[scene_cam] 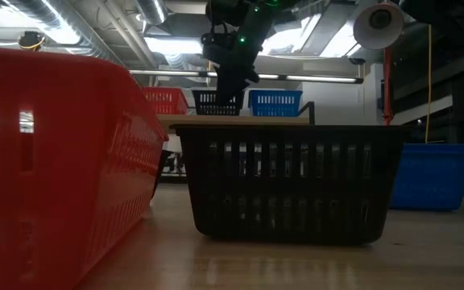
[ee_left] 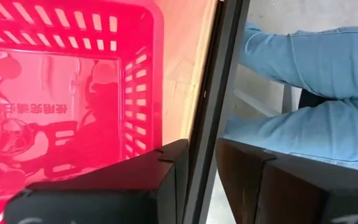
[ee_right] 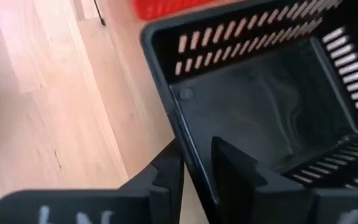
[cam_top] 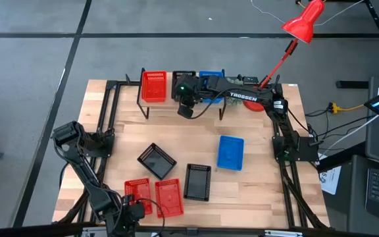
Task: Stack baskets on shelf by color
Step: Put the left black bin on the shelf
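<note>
Shelf: stood along the far edge of the table, its light-wood board on thin black legs.
On the shelf: a red basket at one end, a black basket in the middle, a blue basket at the other end.
Right gripper: was over the shelf's middle, its fingers pressed onto one wall of that black basket, one finger inside and one outside.
Left gripper: waited at the table's near edge, far from the shelf, fingers parted by a narrow gap above a dark frame bar, holding no basket.
Loose baskets, all in front of the shelf: a blue one; two black ones; two red ones nearest the left gripper.
Beyond the table edge: a person's legs in jeans.
</note>
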Available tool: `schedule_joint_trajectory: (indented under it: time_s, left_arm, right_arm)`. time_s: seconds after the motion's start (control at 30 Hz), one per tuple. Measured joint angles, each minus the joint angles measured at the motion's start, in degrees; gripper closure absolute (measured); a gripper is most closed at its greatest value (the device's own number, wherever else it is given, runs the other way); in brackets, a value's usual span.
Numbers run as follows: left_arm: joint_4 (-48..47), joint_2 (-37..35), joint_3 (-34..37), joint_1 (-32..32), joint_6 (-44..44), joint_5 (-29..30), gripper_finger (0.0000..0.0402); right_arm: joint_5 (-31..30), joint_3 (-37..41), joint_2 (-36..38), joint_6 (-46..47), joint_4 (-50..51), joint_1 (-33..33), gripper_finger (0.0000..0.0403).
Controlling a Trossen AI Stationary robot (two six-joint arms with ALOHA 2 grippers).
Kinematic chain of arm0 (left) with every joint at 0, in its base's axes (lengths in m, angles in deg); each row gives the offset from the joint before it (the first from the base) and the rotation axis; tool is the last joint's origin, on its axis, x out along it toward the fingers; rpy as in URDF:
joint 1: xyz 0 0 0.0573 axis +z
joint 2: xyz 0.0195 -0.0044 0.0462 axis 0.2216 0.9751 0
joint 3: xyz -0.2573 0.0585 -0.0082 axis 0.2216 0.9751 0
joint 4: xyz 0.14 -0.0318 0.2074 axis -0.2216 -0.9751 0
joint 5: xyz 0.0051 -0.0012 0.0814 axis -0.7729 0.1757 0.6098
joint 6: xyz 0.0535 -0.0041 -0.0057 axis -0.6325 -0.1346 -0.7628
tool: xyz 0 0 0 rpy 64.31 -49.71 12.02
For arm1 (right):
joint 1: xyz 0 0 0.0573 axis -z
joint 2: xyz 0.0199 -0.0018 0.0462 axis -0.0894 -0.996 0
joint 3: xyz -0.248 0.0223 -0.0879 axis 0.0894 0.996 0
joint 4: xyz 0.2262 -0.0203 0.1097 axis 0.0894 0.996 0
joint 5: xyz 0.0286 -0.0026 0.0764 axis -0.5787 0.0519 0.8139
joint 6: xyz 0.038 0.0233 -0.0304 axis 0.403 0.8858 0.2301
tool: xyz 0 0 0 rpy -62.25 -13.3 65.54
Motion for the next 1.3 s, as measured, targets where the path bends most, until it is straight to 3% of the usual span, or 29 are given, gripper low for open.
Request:
schedule_joint_trajectory:
  time_s: [0.37,0.63,0.8,0.93,1.1,1.3]
  left_arm:
    - [0.0,-0.02,0.0,0.0,-0.02,0.0,0.0327]
    - [0.02,-0.02,0.0,0.0,0.0,0.0,0.0327]
    - [0.04,-0.02,0.0,0.0,0.0,0.01,0.0327]
    - [0.04,-0.02,0.0,0.0,0.0,0.3,0.0327]
    - [0.04,-0.02,0.0,-0.01,-1.96,0.52,0.0327]
    - [0.06,-0.02,0.0,0.0,-2.38,0.52,0.0327]
  right_arm:
    - [-0.33,-0.56,0.31,-2.43,0.05,-2.09,0.0323]
    - [-2.18,-9.81,0.43,-5.89,5.75,-3.33,0.0323]
    - [4.75,-13.68,0.55,-10.03,14.41,-3.62,0.0323]
    - [10.98,-10.59,0.53,-13.03,19.15,-4.21,0.0323]
    - [2.48,-4.79,0.39,-13.22,15.37,-4.41,0.0323]
    - [-4.06,-3.61,0.39,-14.35,13.14,-4.45,0.0323]
